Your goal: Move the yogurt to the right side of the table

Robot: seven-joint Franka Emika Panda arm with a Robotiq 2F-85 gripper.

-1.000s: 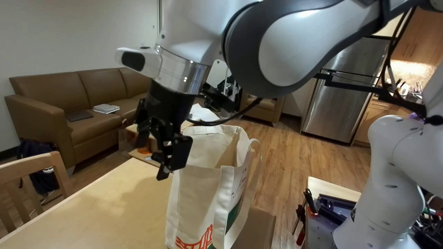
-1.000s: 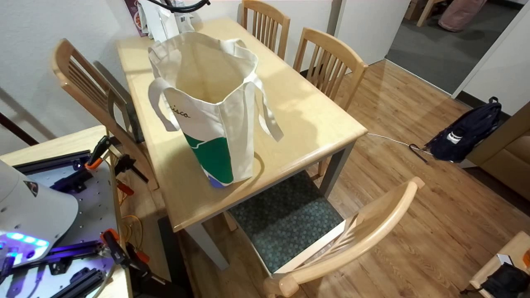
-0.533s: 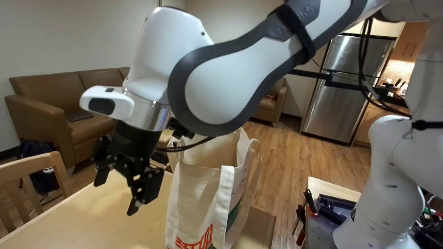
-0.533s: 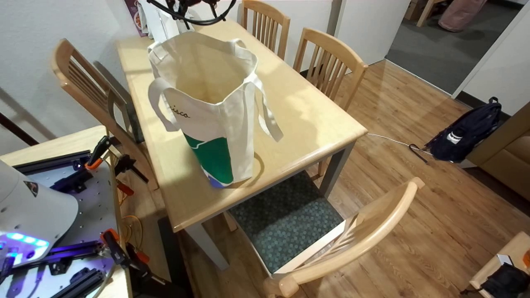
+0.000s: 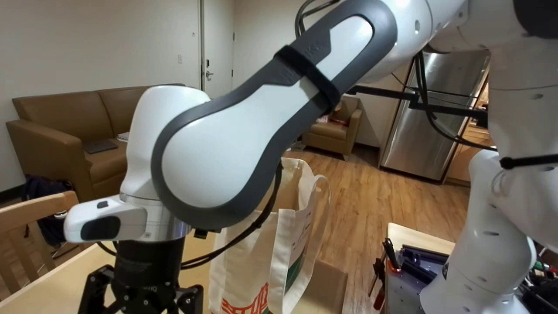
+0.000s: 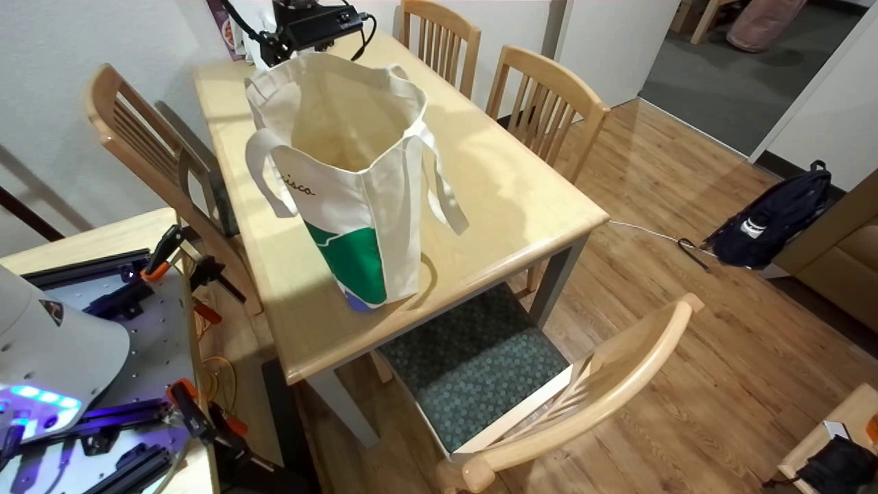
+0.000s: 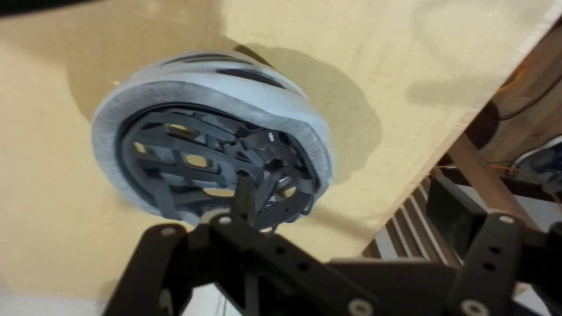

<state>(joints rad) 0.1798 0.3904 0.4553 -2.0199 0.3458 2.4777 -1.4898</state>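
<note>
The yogurt does not show in any current view; it is hidden or out of view. The table (image 6: 507,182) is a light tan wooden top, also in the wrist view (image 7: 408,52). My gripper (image 7: 347,206) is open, its two black fingers wide apart with nothing between them. It points down above the table. In an exterior view its upper part (image 5: 141,301) shows at the bottom edge, with the fingertips cut off. In the wrist view an upturned white and grey helmet (image 7: 246,94) lies on the table, partly behind the left finger.
A tall cream tote bag (image 6: 394,226) stands open on the table, beside my gripper, and shows in both exterior views (image 5: 257,257). White packages (image 6: 252,46) and a purple box (image 6: 225,27) stand at the table's wall end. Wooden chairs (image 6: 549,89) surround the table.
My arm has swung left and down in an exterior view, away from the tote bag's top and lower toward the table. The gripper has turned to point more straight down and stays open.
</note>
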